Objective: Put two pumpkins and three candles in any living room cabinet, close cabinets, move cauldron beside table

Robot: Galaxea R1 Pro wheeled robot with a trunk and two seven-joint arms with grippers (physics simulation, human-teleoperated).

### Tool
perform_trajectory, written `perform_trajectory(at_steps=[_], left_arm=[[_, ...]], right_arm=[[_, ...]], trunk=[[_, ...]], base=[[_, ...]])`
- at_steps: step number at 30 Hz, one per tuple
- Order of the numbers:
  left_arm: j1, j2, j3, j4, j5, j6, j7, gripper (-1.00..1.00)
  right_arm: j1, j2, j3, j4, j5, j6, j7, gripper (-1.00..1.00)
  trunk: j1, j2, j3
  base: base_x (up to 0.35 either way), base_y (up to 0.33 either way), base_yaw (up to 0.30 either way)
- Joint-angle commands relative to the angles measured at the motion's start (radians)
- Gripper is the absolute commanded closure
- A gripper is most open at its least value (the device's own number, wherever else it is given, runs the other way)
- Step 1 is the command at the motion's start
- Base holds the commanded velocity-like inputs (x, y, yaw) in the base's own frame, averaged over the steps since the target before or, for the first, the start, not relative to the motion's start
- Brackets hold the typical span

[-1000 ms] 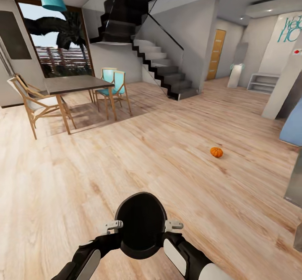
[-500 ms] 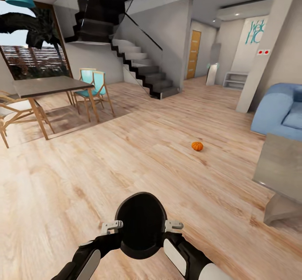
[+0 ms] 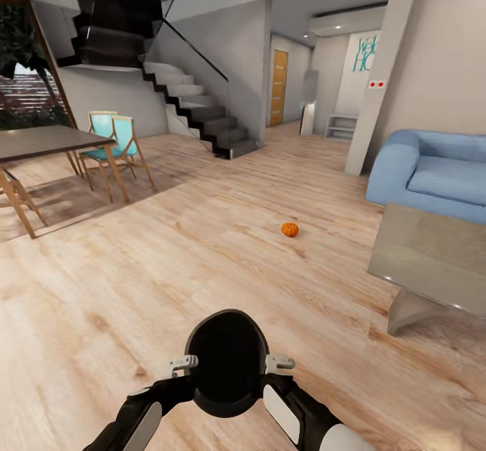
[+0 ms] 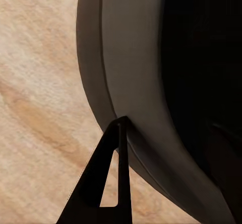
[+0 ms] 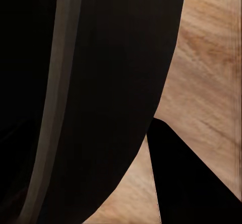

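At the far left of the head view a dark dining table (image 3: 47, 142) is seen, with two teal-seated wooden chairs (image 3: 116, 148) just beside it. A dark staircase (image 3: 192, 110) is set behind them against the grey wall. Low in the middle of that view the black cauldron (image 3: 227, 362) is held above the wooden floor (image 3: 169, 262), mouth toward the camera. The left end effector (image 3: 181, 364) is pressed against the cauldron's left side, and the right end effector (image 3: 278, 362) against its right side. Each end effector is pressed on the pot's outer wall: in the left wrist view one dark finger (image 4: 107, 183) is laid on the outer wall of the cauldron (image 4: 136, 83). One orange pumpkin (image 3: 289, 229) is seen alone on the floor, well ahead of the cauldron. A pale grey coffee table (image 3: 432, 255) is placed further right, with a blue sofa (image 3: 432, 174) behind it.
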Motion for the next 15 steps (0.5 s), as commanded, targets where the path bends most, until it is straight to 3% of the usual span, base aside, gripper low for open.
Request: perform_trajectory(at_steps=[1,15], left_arm=[[-0.001,-0.006,-0.002,-0.006,0.071,-0.003,-0.008,1.00],[-0.001,-0.006,-0.002,-0.006,0.072,-0.003,-0.008,1.00]], right_arm=[[-0.001,0.000,-0.007,-0.004,0.005,0.001,-0.007,1.00],[-0.001,0.000,-0.007,-0.004,0.005,0.001,-0.007,1.00]], trunk=[[0.000,-0.001,-0.001],[0.000,-0.001,-0.001]], base=[[-0.001,0.000,-0.279],[-0.008,0.000,-0.279]])
